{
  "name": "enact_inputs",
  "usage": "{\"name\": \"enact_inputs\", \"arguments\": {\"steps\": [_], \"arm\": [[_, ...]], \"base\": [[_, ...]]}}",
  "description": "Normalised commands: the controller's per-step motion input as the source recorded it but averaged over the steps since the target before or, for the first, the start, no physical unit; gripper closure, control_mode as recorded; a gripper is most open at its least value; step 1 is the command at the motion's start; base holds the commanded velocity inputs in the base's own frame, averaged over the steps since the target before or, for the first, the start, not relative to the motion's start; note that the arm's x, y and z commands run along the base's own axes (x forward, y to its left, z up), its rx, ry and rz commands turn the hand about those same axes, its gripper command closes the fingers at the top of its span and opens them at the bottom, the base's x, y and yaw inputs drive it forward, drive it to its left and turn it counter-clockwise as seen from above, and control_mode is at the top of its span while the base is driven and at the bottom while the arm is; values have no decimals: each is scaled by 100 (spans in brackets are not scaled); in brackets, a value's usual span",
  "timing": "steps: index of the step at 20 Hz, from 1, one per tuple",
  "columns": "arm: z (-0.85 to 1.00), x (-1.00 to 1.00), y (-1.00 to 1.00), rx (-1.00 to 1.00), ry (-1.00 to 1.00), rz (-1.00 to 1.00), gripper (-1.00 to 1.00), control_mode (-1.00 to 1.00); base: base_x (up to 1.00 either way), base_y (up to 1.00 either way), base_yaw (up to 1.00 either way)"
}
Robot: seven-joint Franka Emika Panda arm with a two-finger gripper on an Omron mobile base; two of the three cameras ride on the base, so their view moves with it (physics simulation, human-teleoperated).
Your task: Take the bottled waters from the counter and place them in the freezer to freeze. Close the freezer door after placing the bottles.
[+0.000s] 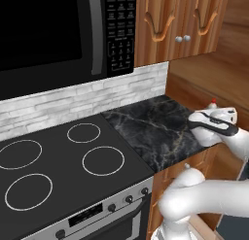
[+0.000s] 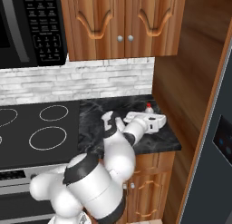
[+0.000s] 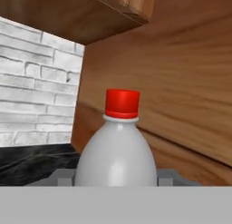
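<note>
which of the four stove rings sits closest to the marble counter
The front right ring on the black stovetop: it lies nearest the counter edge; the back right ring sits a little further in.

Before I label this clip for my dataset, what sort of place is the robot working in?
A home kitchen, rendered. A black glass stovetop with white rings sits under a microwave, beside a black marble counter with wooden wall cabinets above it.
</note>
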Motion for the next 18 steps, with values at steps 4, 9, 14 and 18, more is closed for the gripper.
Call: {"name": "enact_inputs", "arguments": {"steps": [4, 9, 14, 18], "arm": [[84, -46, 0, 0, 23, 3, 100, -100], [73, -39, 0, 0, 25, 9, 100, -100], [69, -52, 0, 1, 19, 15, 100, -100], [37, -81, 0, 5, 5, 18, 100, -100]], "base": [[0, 0, 0], [0, 0, 0], [0, 0, 0], [0, 0, 0]]}}
